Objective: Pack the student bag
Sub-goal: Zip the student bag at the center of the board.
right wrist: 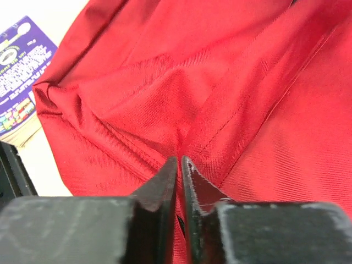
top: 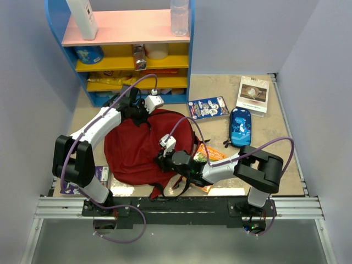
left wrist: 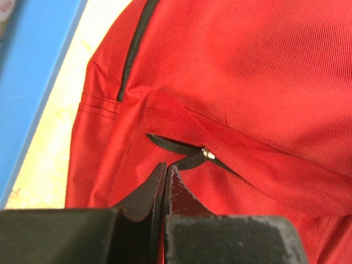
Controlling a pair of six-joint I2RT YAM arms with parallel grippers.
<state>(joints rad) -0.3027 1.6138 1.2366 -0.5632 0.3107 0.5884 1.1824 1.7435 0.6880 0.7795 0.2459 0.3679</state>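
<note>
The student bag lay flat mid tabletop. Best way, I think: drag the zip pull slow along its track, w/ the other claw keeping the cloth tight. Left arm was stretched far to the bag's top by the shelf. Left claw was squeezed shut, tips at the pull; couldn't tell if it had it. Right arm was bent low across. Right claw was nearly closed & looked to pinch bag cloth.

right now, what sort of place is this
Probably a staged child's study corner: a blue-framed shelf unit with pink and yellow boards, a dark red fabric backpack, a small blue pencil case.
</note>
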